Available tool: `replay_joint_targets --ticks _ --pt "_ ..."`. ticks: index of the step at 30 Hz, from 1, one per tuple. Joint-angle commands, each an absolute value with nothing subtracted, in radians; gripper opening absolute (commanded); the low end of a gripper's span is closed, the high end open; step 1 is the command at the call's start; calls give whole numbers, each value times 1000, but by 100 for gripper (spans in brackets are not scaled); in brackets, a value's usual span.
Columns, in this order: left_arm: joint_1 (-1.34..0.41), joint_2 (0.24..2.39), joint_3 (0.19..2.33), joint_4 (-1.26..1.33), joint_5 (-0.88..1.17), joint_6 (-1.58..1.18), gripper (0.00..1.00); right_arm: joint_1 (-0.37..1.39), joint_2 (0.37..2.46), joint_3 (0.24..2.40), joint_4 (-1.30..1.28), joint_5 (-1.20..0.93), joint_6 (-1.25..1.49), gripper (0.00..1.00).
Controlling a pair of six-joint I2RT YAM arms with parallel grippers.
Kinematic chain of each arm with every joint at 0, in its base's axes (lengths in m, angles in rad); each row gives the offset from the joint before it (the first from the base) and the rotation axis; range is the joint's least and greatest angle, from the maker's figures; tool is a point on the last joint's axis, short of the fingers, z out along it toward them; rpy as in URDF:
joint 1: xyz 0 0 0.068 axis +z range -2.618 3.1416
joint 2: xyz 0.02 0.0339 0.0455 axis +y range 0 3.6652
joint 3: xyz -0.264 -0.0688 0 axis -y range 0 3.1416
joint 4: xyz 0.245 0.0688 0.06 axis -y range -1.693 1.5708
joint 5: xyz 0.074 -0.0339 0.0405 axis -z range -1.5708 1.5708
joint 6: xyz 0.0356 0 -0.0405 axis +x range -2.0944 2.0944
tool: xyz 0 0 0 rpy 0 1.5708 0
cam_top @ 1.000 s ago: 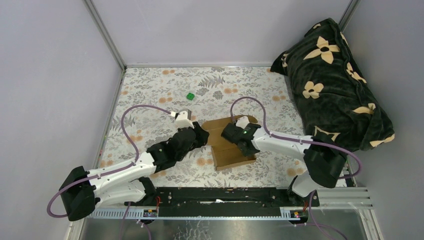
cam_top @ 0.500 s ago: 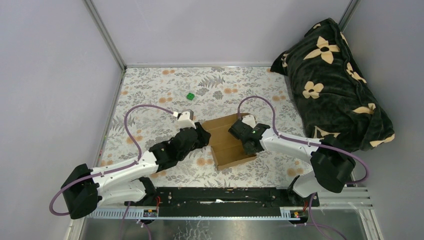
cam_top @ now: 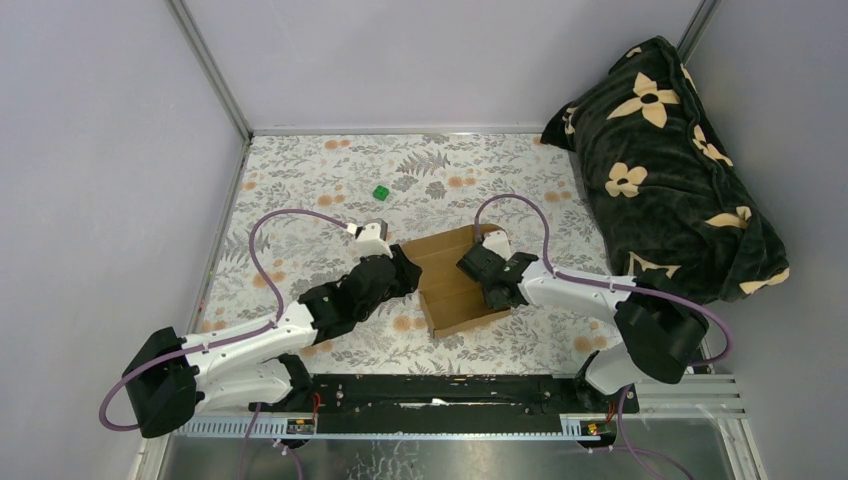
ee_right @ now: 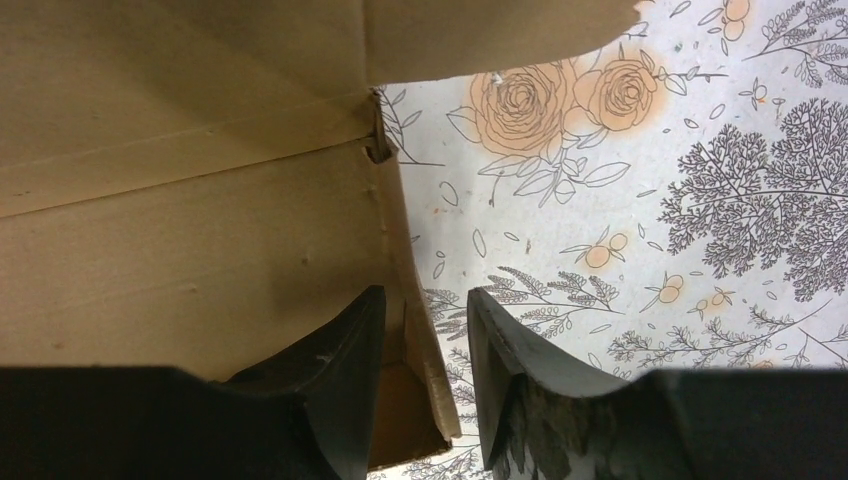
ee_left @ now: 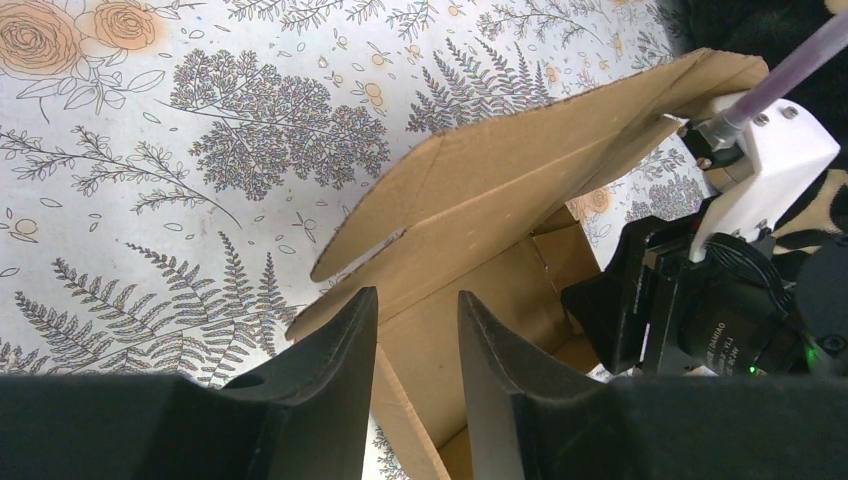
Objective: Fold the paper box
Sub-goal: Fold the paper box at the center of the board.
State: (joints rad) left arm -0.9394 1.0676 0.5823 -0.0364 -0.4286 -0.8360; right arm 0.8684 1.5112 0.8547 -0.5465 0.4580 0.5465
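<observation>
I judge the half-raised brown cardboard box (cam_top: 455, 300) could sag flat. My right gripper (ee_right: 425, 292) straddles its right wall with fingers parted, and my left gripper (ee_left: 415, 297) hovers above the left side, neither pinching. The box lies on the near side of the small green cube (cam_top: 381, 191), between both grippers.

The left arm (cam_top: 250, 342) lay stretched low, forward and inward from its base, and the left gripper (ee_left: 416, 300) at its end had its two fingers parted by a narrow gap. The right arm (cam_top: 585, 290) extended leftward to face it. The right gripper (ee_right: 426, 295) likewise had its fingers apart, and the two grippers sat near each other without touching.
</observation>
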Motion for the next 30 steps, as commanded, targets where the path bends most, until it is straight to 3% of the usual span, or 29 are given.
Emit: replay_joint_targets --ticks 1,9,20,30 --pt "-932 1064 581 25 -433 -839 42 863 1412 809 -465 525 568 45" --pt "-934 1058 584 17 -434 -840 42 863 1369 756 -366 521 561 45" --pt "-933 1054 584 8 -436 -842 41 864 1401 731 -328 504 561 31" --pt "-934 1054 585 7 -437 -841 41 864 1442 728 -325 514 557 29"
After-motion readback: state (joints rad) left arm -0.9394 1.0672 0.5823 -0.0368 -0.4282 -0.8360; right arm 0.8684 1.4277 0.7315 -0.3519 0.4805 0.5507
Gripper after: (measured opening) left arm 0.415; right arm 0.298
